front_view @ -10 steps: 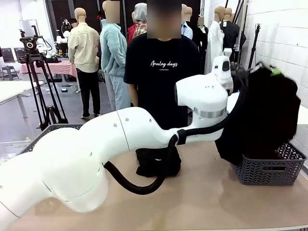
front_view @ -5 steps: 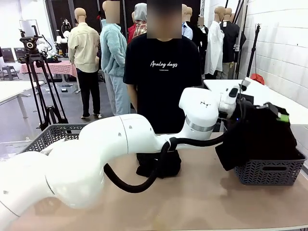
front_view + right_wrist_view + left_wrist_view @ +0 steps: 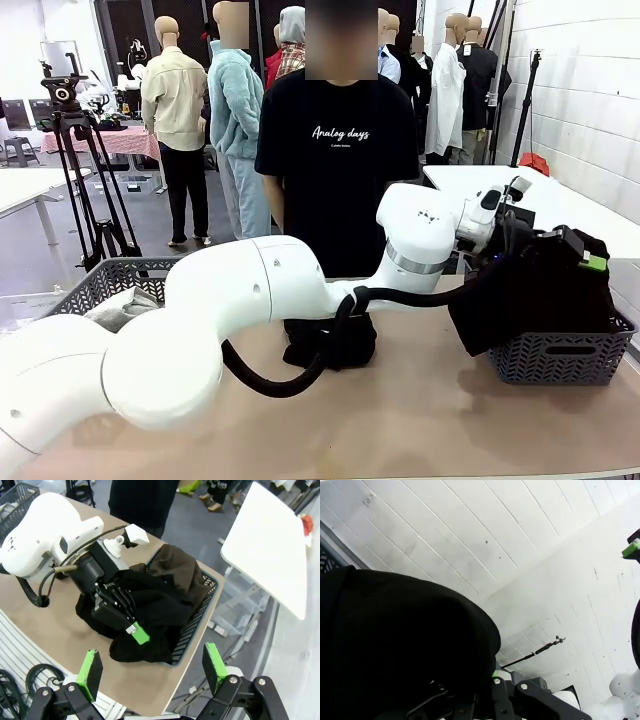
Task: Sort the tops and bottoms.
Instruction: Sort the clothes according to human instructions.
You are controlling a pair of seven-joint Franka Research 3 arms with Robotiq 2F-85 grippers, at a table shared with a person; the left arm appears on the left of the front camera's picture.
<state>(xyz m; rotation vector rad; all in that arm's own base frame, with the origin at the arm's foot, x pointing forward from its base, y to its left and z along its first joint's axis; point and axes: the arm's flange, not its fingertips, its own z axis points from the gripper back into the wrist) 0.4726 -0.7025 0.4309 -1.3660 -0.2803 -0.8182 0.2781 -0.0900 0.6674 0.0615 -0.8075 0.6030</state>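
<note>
My left arm reaches across the table, and my left gripper is shut on a black garment, one of the bottoms. The garment lies over the right basket and hangs down its near-left side. From above, the left gripper presses into the black garment next to dark brown trousers in the basket. Black cloth lies close in the left wrist view. My right gripper hovers open, high up, off to the side of the basket. Another black garment lies mid-table. Light grey cloth, the tops, sits in the left basket.
A person in a black T-shirt stands at the table's far side. A white side table stands beyond the right basket. A camera tripod stands at the back left. Bare tabletop lies in front.
My left arm has come down with the black garment, from held high above the right basket to resting on it. The garment now bunches over the basket.
</note>
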